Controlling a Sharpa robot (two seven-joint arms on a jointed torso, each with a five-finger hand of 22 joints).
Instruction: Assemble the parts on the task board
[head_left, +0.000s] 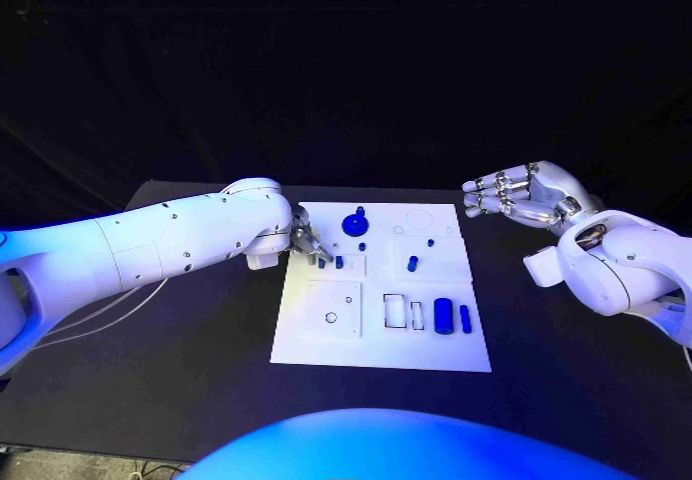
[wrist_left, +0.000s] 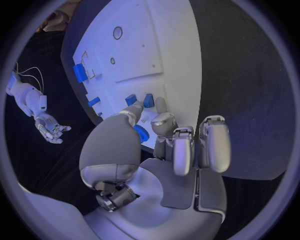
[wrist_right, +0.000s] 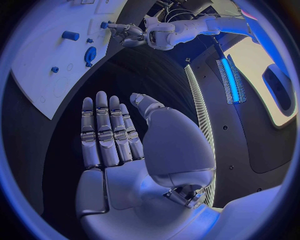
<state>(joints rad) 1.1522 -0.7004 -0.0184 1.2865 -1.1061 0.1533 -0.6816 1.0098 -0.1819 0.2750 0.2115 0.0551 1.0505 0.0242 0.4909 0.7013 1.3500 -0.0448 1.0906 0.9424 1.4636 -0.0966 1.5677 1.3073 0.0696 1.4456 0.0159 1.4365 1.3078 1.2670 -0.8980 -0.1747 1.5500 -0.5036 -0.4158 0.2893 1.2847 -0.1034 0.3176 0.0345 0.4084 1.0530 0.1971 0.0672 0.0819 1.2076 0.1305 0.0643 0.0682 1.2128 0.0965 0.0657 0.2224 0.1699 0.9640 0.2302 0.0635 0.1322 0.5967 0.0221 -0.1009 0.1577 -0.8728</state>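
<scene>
Head view: white task board (head_left: 378, 345) lies flat in the middle of the black table (head_left: 173, 400).

Left arm (head_left: 144, 245) comes in over the table's left side. Left hand (head_left: 306, 243) is over the board's far left part, fingertips above two small blue pegs (head_left: 329, 262) that stand just beside each other. Left wrist view: one fingertip (wrist_left: 160, 106) hovers over the board right next to those pegs (wrist_left: 139, 100), and a round blue part (wrist_left: 141, 133) sits just under the thumb and fingers. Whether the hand is pinching any piece or only hovering over the board, cannot tell; the other fingers (wrist_left: 200, 142) are curled in side by side, off the board's edge.

Right hand (head_left: 526, 195) is up over bare table, beyond the board's far right corner, well apart from every part. Palm turned down and sideways, fingers together and slightly curled, nothing in it. Right wrist view confirms this: empty palm (wrist_right: 134, 150), no contact.

Parts on the board:
- blue knob (head_left: 356, 222) with a round base, far side, just right of the left hand.
- short blue peg (head_left: 413, 264) near the middle.
- large blue oblong (head_left: 443, 315) and a thinner blue bar (head_left: 464, 318) beside it, near right side.
- two rectangular outlined slots (head_left: 401, 312) just left of the oblong.
- square plate with a small hole (head_left: 332, 308), near left side.
</scene>
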